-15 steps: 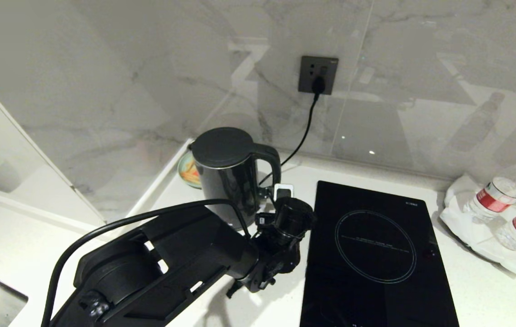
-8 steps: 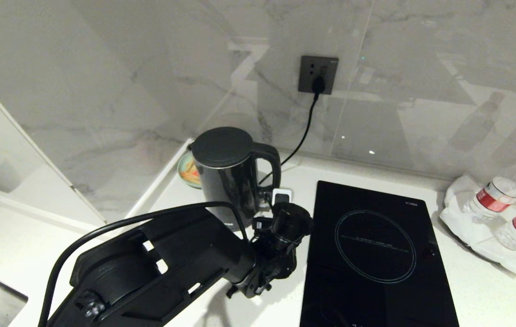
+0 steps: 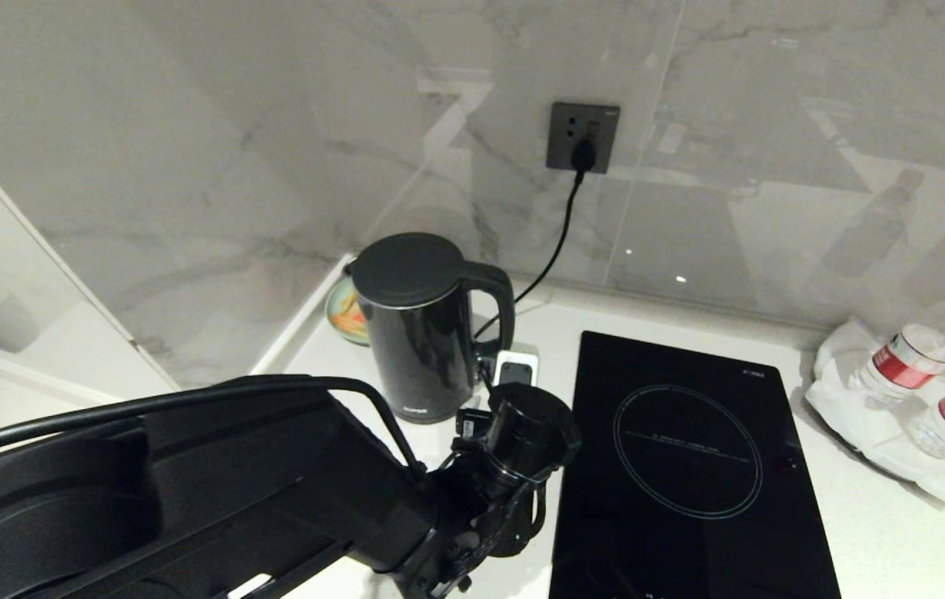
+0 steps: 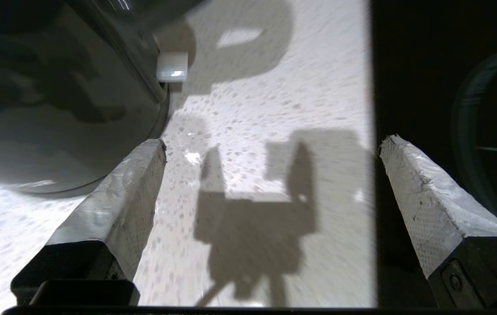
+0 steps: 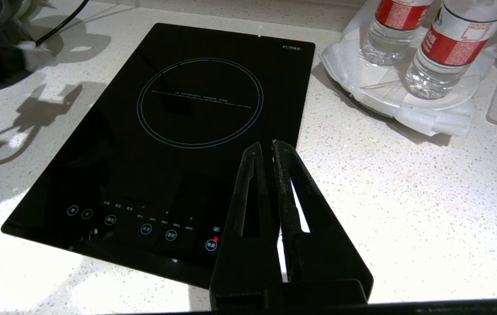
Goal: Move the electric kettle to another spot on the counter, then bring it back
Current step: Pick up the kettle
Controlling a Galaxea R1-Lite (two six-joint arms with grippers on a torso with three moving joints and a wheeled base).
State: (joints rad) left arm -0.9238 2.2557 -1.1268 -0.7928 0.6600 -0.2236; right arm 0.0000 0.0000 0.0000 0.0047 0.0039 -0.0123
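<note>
At the far left of the head view, the left arm fills the foreground, and its left gripper [image 4: 270, 148] hangs low over the counter [image 3: 880, 532], spread as wide as it goes and gripping nothing; between its 2 fingers [image 4: 117, 197] only speckled stone and their own shadow show. Just beside it stands the electric kettle [image 3: 421, 333], upright near the back corner of the counter, handle turned toward the induction hob [image 3: 689, 466], with a small patterned dish [image 3: 346, 314] behind it. A power cord [image 3: 551, 249] runs from the wall socket [image 3: 582, 137] down behind the kettle. Whether this is the start spot or the moved one cannot be told from here. The chief risk is the open claw brushing the glossy wall and nudging or tipping the tall body. A lift could also snag the cord, if it leads to the kettle's base. Further right, 2 water bottles [image 3: 930, 345] stand on a white wrapped plate [image 3: 872, 424], well apart from the work. The right gripper [image 5: 266, 151] hovers over the hob's near edge, its fingers pressed together and empty.
</note>
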